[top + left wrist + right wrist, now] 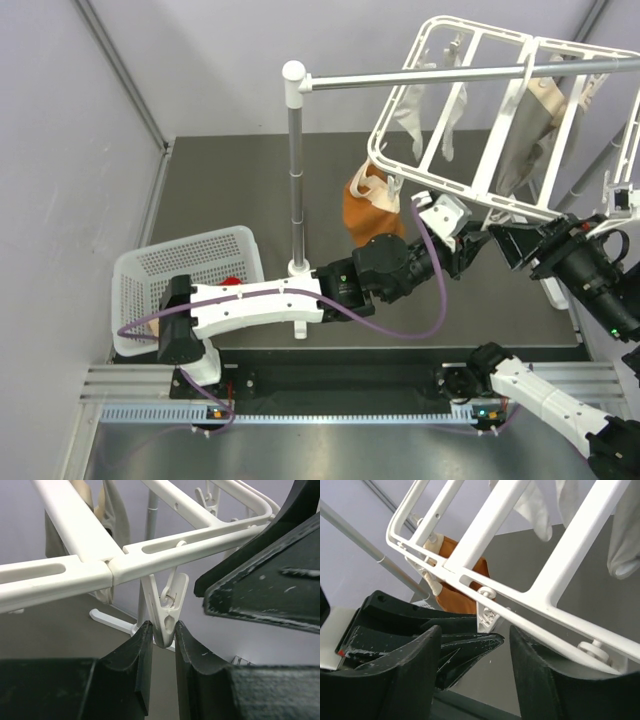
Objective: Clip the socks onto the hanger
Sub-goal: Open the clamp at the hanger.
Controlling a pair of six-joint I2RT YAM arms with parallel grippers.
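Pale lilac-grey walls (pixel 60 150) close in a dark grey table top (pixel 240 190) on the left and far sides, with a grey strip (pixel 120 70) marking the far-left corner. A metal pole (pixel 296 170) on a white foot stands mid-table and carries a horizontal rail (pixel 420 76) to the right. A white perforated basket (pixel 215 255) sits near left, behind ribbed aluminium rails (pixel 130 380). The light is soft and even.

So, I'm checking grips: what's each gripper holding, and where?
Left gripper pinches a peg by its lower tip. Right gripper is open, holding nothing.
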